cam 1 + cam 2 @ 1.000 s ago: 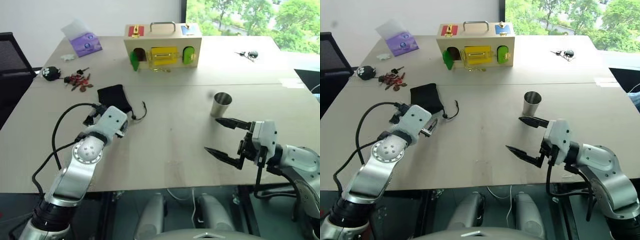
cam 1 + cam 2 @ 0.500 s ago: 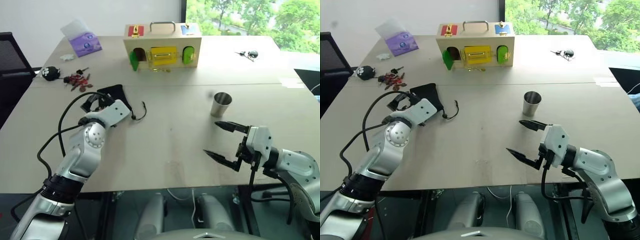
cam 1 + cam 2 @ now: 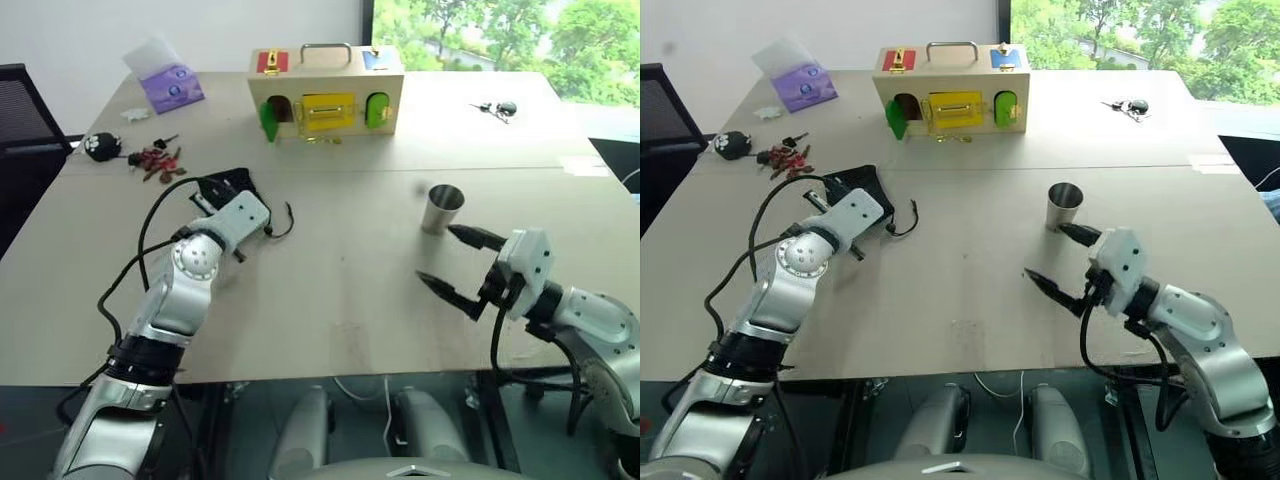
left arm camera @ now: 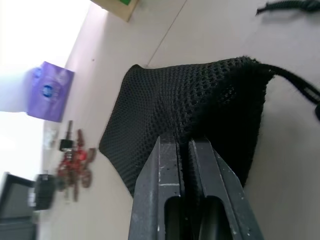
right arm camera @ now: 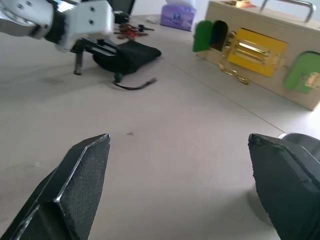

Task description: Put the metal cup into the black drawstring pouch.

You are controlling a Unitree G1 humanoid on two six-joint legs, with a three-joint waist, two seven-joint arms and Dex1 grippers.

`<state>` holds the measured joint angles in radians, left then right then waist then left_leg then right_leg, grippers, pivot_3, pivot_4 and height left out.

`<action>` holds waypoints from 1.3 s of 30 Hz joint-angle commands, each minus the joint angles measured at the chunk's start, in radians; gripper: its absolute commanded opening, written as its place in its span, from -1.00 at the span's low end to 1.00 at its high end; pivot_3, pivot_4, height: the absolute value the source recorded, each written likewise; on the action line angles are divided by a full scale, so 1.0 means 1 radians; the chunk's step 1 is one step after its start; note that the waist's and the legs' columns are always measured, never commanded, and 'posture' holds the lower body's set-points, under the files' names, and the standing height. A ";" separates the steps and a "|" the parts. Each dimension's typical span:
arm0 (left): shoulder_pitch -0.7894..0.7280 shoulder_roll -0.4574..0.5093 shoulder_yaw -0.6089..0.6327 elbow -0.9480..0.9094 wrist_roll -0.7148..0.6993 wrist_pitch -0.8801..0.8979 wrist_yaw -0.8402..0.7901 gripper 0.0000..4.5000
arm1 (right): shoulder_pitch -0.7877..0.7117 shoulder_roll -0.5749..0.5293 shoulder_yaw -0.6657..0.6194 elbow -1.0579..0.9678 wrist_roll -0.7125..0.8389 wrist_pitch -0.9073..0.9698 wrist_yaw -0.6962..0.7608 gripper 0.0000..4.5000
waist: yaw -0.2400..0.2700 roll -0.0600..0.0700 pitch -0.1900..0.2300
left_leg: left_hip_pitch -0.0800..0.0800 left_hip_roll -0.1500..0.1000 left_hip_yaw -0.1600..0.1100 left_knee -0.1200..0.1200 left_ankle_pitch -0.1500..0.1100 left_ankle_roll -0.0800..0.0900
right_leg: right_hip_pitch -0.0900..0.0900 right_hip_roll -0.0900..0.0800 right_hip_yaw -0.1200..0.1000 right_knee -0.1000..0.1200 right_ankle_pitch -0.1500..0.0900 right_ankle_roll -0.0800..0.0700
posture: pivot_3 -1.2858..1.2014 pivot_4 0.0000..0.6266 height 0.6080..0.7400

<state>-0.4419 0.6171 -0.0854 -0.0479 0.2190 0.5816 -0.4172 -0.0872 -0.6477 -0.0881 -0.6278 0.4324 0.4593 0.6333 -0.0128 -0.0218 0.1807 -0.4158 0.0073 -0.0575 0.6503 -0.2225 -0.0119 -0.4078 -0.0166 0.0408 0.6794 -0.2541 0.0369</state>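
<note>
The black drawstring pouch (image 3: 232, 181) lies flat on the table at the left, its cord (image 3: 283, 225) trailing to the right. My left gripper (image 4: 182, 142) is shut on the pouch's near edge, pinching the mesh fabric between its fingers. The metal cup (image 3: 440, 208) stands upright at the right centre of the table. My right gripper (image 3: 437, 253) hovers just in front of the cup, open wide with nothing between its fingers; its upper fingertip is close to the cup's base.
A wooden box (image 3: 325, 100) with coloured doors stands at the back centre. A purple packet (image 3: 172, 88), a black-and-white toy (image 3: 100, 147) and red keys (image 3: 155, 163) lie at the back left. More keys (image 3: 495, 108) lie at the back right.
My left gripper has moved forward onto the pouch and shut on its edge. My right gripper has moved a little closer to the cup and stays open.
</note>
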 commanded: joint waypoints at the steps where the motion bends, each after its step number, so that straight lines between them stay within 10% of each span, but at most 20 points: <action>1: -0.057 -0.057 0.104 -0.110 -0.166 0.193 -0.096 -0.98 | -0.116 -0.068 -0.057 -0.055 0.007 0.173 -0.079 1.00 | -0.002 0.000 0.000 | 0.000 0.000 0.000 0.000 0.000 0.000 | 0.000 0.000 0.000 0.000 0.000 0.000 | 0.03 -0.52 1.00; 12: -0.241 -0.297 0.301 -0.128 -0.437 0.761 -0.043 -0.98 | -0.552 -0.104 0.023 0.218 0.051 0.496 -0.105 1.00 | -0.004 0.000 0.000 | -0.001 -0.001 -0.001 0.001 0.000 0.000 | 0.000 0.000 0.000 0.000 0.000 0.000 | 0.03 -0.52 1.00; 29: -0.322 -0.434 0.420 -0.069 -0.531 0.877 0.079 -0.98 | -0.881 -0.113 0.384 0.731 -0.161 0.517 0.070 1.00 | -0.003 0.000 0.000 | -0.001 -0.001 0.001 -0.001 0.000 -0.001 | -0.001 -0.001 0.000 -0.001 0.000 0.000 | 0.03 -0.52 1.00; 32: -0.316 -0.431 0.422 -0.078 -0.541 0.880 0.090 -1.00 | -0.903 -0.108 0.418 0.806 -0.208 0.466 0.116 0.64 | -0.004 0.000 0.000 | -0.001 -0.001 0.001 -0.002 0.002 -0.004 | -0.001 -0.001 0.001 -0.001 0.000 0.000 | 0.03 -0.52 1.00; 39: -0.290 -0.402 0.398 -0.124 -0.566 0.885 0.093 -1.00 | -0.906 -0.090 0.441 0.843 -0.272 0.408 0.201 -0.89 | -0.008 0.000 0.000 | -0.001 -0.001 0.000 -0.002 0.002 -0.004 | -0.002 -0.001 0.000 -0.001 0.000 0.000 | 0.03 -0.52 1.00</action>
<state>-0.7309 0.2099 0.3141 -0.1236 -0.3213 1.4743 -0.3224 -0.9731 -0.7372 0.3605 0.2153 0.1896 0.8885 0.8386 -0.0206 -0.0217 0.1811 -0.4167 0.0060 -0.0569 0.6481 -0.2202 -0.0163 -0.4094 -0.0172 0.0416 0.6786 -0.2537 0.0368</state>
